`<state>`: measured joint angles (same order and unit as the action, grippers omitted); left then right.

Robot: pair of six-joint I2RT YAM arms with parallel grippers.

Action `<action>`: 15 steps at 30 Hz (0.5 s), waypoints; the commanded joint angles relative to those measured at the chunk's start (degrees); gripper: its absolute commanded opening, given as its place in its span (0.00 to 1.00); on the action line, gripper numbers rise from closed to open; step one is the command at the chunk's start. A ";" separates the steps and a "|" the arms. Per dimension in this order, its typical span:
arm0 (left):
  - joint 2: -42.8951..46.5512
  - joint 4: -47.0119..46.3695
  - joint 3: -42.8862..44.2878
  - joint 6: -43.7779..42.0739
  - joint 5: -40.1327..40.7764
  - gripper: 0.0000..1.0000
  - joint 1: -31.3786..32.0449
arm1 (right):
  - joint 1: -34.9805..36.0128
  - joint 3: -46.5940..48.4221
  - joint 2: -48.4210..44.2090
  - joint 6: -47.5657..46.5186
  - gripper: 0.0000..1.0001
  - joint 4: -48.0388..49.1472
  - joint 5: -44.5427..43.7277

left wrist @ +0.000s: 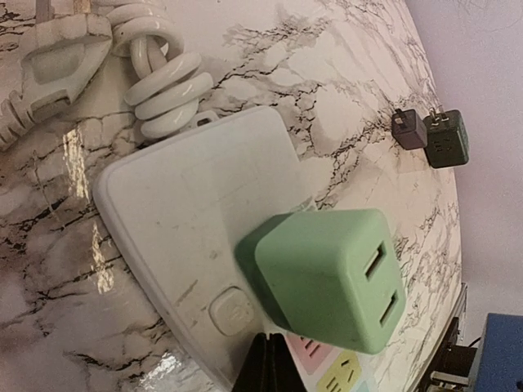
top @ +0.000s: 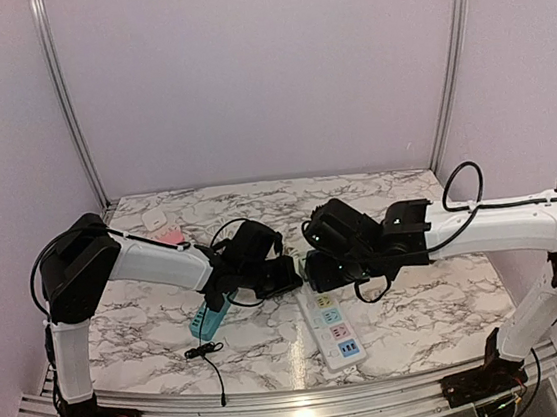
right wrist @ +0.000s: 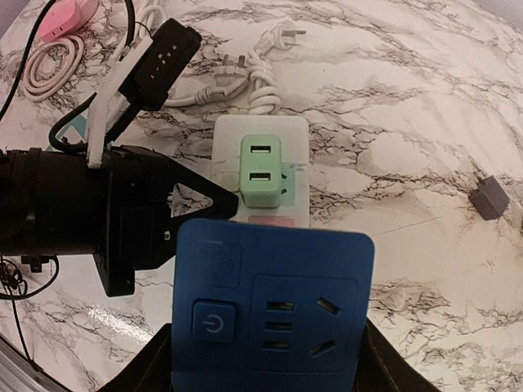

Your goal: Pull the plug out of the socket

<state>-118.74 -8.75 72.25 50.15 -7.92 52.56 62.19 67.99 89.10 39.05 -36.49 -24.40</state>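
Note:
A white power strip [right wrist: 229, 135] lies on the marble table, also seen from above [top: 324, 342] and in the left wrist view [left wrist: 180, 196]. A green USB charger [right wrist: 261, 170] sits plugged into it [left wrist: 327, 273]. My right gripper [right wrist: 274, 359] grips a blue plug block [right wrist: 274, 298] and holds it above the strip's coloured sockets, nearer the camera than the green charger. My left gripper [left wrist: 274, 363] is shut, its tips resting on the strip beside the green charger; it shows black in the right wrist view [right wrist: 192, 200]. From above, both grippers [top: 284, 276] [top: 318, 269] meet over the strip's far end.
The strip's coiled white cord [left wrist: 163, 82] lies beyond it. A grey cube charger [left wrist: 409, 128] and a dark green one [left wrist: 445, 139] sit to the right. A pink item [top: 169, 236], a teal object [top: 208, 319] and a black cable [top: 206, 353] lie on the left.

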 commanded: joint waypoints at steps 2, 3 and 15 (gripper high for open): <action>-2.82 14.36 -2.55 -1.30 2.83 0.00 -0.11 | -1.22 -1.10 -4.25 0.58 0.30 0.05 -1.30; -2.55 14.39 -2.37 -1.43 2.83 0.00 -0.16 | -2.34 -1.91 -5.65 0.67 0.30 0.14 -1.04; 2.41 18.41 4.12 -5.08 3.40 0.00 -0.13 | -18.12 -21.19 -22.03 0.68 0.29 10.24 12.37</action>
<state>-117.40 -0.80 75.05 47.42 -6.35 52.56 48.80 51.62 71.33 39.24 -32.56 -19.14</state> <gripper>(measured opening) 0.005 0.597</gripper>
